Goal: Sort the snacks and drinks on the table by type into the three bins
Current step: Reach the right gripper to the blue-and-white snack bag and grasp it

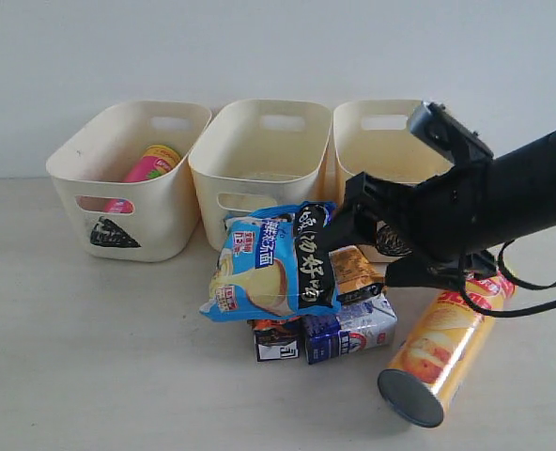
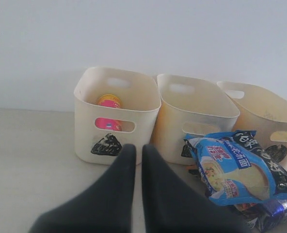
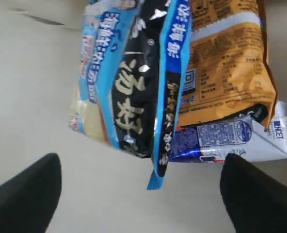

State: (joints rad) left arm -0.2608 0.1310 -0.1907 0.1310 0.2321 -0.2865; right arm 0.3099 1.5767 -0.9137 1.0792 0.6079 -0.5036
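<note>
My reference is the blue bag: blue, with a black band of white characters and a pale yellow picture. Partly covered by it are an orange-brown bag with fine black print, a blue-and-white carton and a dark juice box; near it a yellow-orange tube shows a grey-silver end, all on the pale beige table. Behind it the three bins are cream, the leftmost bin bearing a black scribbled triangle and holding a pink tube; my left gripper and right gripper are black.
</note>
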